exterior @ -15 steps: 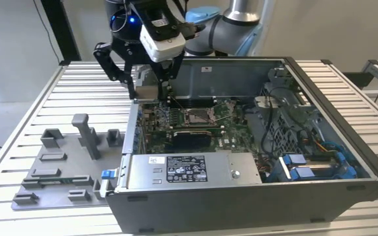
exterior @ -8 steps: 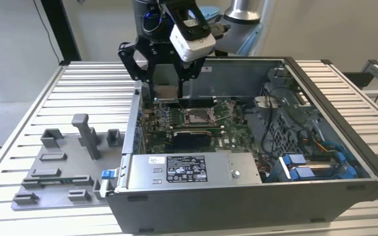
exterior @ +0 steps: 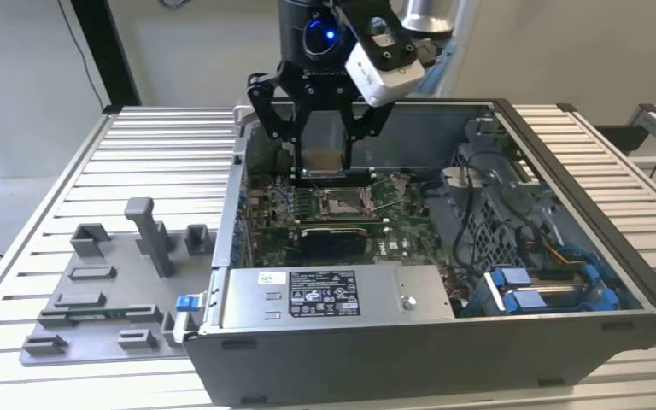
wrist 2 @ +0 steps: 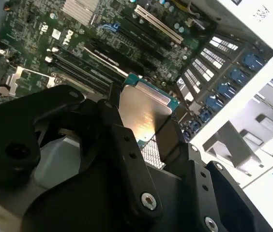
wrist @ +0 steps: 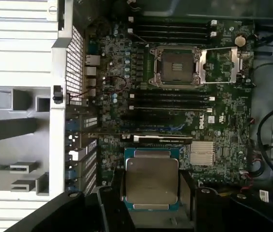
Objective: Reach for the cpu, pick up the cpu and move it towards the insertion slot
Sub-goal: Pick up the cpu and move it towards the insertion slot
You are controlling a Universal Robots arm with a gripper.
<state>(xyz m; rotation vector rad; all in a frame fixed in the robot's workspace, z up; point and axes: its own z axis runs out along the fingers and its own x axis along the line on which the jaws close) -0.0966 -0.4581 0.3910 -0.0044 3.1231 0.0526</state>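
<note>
My gripper (exterior: 324, 164) hangs inside the open computer case and is shut on the cpu (exterior: 325, 160), a thin square chip held flat between the two black fingers (wrist: 187, 191). In both wrist views the cpu (wrist: 151, 180) (wrist 2: 144, 108) shows its silvery top with a green edge. The insertion slot (exterior: 343, 202) is a square socket with a shiny metal frame and a dark centre on the green board. In the exterior view it lies just below and a little to the right of the held chip. In the first wrist view the insertion slot (wrist: 175, 66) stands open, apart from the chip, with memory slots between them.
The case walls (exterior: 237, 179) ring the board. A boxed power supply (exterior: 317, 295) sits at the case front, with cables and blue drive parts (exterior: 533, 290) on the exterior view's right. A grey fixture plate with upright blocks (exterior: 112, 282) lies on the slatted table (exterior: 157, 145) at the left.
</note>
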